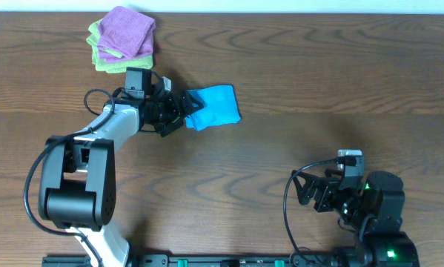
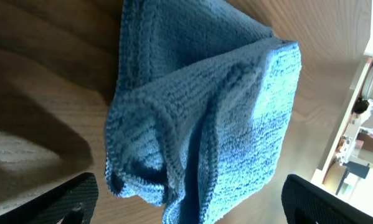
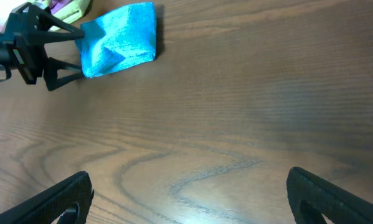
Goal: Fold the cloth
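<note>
— Since any fold starts from a grasp, we log first where the blue terry cloth (image 1: 216,106) lies: on the brown wooden table (image 1: 318,89), toward the far edge and left of centre, doubled over but bunched at its left end.
— Agreed. Which arm do we note as nearer?
— The left gripper (image 1: 186,113), clearly. Its jaws are spread wide about the cloth's left end and grip nothing. The wrist view shows the rumpled hem lying between them. The cloth's long axis runs on from the gripper toward the right edge.
— And the right gripper (image 1: 309,195)?
— By the near edge, right of centre, well apart from the cloth, jaws wide, empty.
— Then we judge the coming move is the left arm's: close on that hem and carry it along the axis, clear of the purple-and-green stack of cloths (image 1: 122,38) at the far left corner.
</note>
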Motion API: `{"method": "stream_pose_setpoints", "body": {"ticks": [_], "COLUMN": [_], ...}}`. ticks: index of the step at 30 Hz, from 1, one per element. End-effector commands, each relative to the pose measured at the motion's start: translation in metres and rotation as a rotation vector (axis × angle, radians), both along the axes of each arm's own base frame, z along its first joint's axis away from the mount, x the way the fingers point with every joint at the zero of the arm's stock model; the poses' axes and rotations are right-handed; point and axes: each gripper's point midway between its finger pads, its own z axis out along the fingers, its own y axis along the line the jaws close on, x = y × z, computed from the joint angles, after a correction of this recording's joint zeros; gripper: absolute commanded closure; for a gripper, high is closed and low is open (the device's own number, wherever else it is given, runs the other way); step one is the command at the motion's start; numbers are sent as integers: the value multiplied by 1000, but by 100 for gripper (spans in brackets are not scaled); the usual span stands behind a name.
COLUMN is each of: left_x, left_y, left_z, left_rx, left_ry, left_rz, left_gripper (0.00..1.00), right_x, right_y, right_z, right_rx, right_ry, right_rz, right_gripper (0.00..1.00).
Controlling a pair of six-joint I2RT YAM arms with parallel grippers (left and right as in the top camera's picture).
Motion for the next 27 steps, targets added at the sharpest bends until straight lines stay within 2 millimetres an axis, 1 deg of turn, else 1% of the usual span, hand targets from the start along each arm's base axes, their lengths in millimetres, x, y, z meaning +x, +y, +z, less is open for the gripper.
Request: {"method": "stream_pose_setpoints", "body": {"ticks": [1, 8, 11, 15, 16, 21, 23, 24, 26, 27], "left_x": [0, 0, 2, 6, 6, 6, 7, 8, 11, 13], "left_y": [3, -2, -7, -17, -19, -25, -26, -26, -27, -30], "left_z": [-13, -26, -25, -23, -24, -32, -34, -34, -33, -29], "left_rx": [16, -22, -24, -13, -2, 33, 35, 37, 39, 29], "left_ry": [25, 67, 50, 7, 2, -13, -28, -36, -68, -100], "left_rz": [20, 29, 19, -2, -4, -17, -29, -34, -55, -78], "left_gripper": [5, 5, 4, 0, 5, 19, 26, 28, 37, 60], "right_x": [-1, -1, -1, -1, -1, -1, -1, -1, -1, -1], "right_y": [0, 0, 0, 0, 0, 0, 0, 0, 0, 0], "right_z": [-1, -1, -1, -1, -1, -1, -1, -1, -1, -1], "right_rx": [16, 16, 16, 16, 16, 16, 16, 16, 16, 16], "right_ry": [7, 7, 7, 7, 7, 7, 7, 7, 7, 7], "right_rz": [-6, -6, -6, -6, -6, -6, -6, -6, -6, -6], "right_gripper": [1, 1, 1, 1, 1, 1, 1, 1, 1, 1]}}
